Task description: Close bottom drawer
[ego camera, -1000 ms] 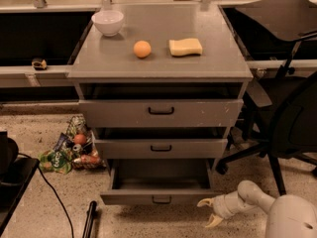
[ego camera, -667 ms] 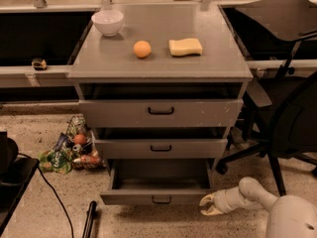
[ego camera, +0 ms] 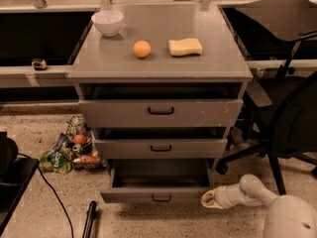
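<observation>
The grey cabinet (ego camera: 158,58) stands in the middle. Its bottom drawer (ego camera: 157,194) is pulled out near the floor, showing a shallow grey tray (ego camera: 161,175) and a small black loop handle (ego camera: 161,198) on its short front panel. My gripper (ego camera: 208,199) reaches in from the lower right on a white arm (ego camera: 257,192). Its tip sits right at the drawer front's right end, about at panel height.
A white bowl (ego camera: 108,22), an orange (ego camera: 142,49) and a yellow sponge (ego camera: 185,46) lie on the cabinet top. Snack bags (ego camera: 69,150) lie on the floor at left. A black office chair (ego camera: 287,108) stands at right. A black cable (ego camera: 54,197) and rod (ego camera: 90,219) lie at lower left.
My gripper has moved forward along the floor toward the right end of the bottom drawer's front. The drawer looks slightly less far out than before.
</observation>
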{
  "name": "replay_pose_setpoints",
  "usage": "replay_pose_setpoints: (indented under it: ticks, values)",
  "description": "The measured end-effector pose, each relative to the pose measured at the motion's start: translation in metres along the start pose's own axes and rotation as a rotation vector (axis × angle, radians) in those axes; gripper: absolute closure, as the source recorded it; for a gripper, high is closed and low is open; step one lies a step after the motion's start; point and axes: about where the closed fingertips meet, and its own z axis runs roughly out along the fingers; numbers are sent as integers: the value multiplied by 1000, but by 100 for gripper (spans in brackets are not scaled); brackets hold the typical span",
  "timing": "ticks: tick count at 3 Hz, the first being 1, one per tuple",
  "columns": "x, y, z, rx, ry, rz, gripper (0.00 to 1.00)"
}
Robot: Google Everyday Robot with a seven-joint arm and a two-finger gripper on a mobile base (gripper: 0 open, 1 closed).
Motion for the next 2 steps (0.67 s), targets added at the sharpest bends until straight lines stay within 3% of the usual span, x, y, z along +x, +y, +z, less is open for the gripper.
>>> replay_pose_setpoints:
  ticks: [2]
  values:
    - [11,-25,-5,76,12,26,38]
